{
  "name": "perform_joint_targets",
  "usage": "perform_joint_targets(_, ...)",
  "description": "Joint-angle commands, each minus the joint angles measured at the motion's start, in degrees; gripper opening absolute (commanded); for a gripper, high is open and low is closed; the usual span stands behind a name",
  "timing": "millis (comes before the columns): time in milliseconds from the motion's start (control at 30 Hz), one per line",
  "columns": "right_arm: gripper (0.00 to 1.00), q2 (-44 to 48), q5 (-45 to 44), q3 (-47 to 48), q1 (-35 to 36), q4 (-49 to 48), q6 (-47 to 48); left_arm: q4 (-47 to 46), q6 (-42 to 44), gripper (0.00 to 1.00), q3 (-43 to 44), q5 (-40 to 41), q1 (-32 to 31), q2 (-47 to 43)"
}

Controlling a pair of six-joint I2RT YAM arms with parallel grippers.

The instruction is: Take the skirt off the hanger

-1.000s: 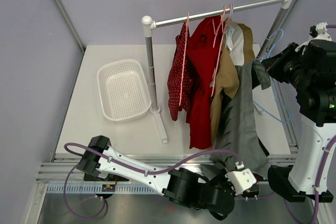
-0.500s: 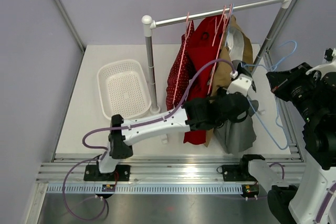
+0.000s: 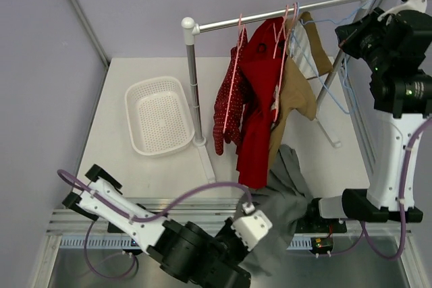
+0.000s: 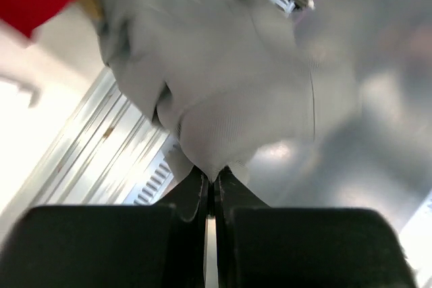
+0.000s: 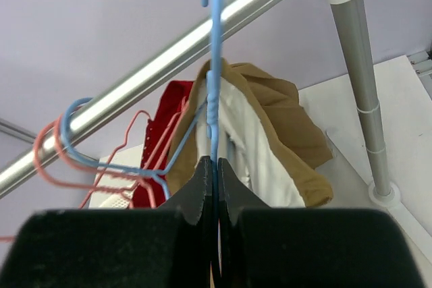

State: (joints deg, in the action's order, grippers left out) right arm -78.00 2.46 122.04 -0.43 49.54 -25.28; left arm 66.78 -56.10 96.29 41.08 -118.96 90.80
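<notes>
Overhead, the white counter (image 3: 121,160) carries the clothes rack (image 3: 194,85) at about 12 o'clock. The grey skirt (image 3: 287,193) is slumped over the counter's near edge at 5 o'clock. The left wrist cam shows the left hand (image 4: 210,181) pinching a fold of it. Right wrist cam: the right hand (image 5: 214,170) is clamped on the blue hanger (image 5: 214,65), up by the rail.
</notes>
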Motion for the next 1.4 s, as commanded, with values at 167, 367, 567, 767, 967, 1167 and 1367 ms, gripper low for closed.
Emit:
perform_joint_targets(167, 0.00, -9.0, -1.0, 6.1, 0.1, -7.7, 2.5, 19.7, -17.3, 0.00, 7.8, 15.3, -0.7, -5.8)
perform_joint_targets(367, 0.00, -12.5, 1.1, 6.6, 0.1, -7.8, 3.0, 20.7, -18.4, 0.00, 8.2, 21.1, -0.6, -10.5)
perform_joint_targets(567, 0.00, -11.7, 3.2, -2.9, 0.1, -9.1, 3.8, 22.0, -11.9, 0.00, 12.7, 28.2, -0.5, -16.5)
perform_joint_targets(767, 0.00, -10.1, 5.2, -11.7, 0.0, -8.1, 4.0, 6.2, 11.6, 0.00, 11.1, 32.7, 12.1, -26.0)
perform_joint_targets(967, 0.53, -5.2, 3.1, -17.3, 0.0, -8.1, 5.9, -12.4, 34.6, 0.00, 5.8, 34.1, 23.8, -33.7)
perform_joint_targets(1167, 0.99, -0.9, -2.2, -16.3, 0.1, -4.5, 7.6, -32.4, 55.5, 0.00, -0.6, 29.8, 36.4, -36.6)
perform_joint_targets(1367, 1.00, 10.2, -9.1, -21.2, 0.1, -5.7, 8.1, -27.8, 53.2, 0.00, 5.0, 11.7, 55.1, -28.3)
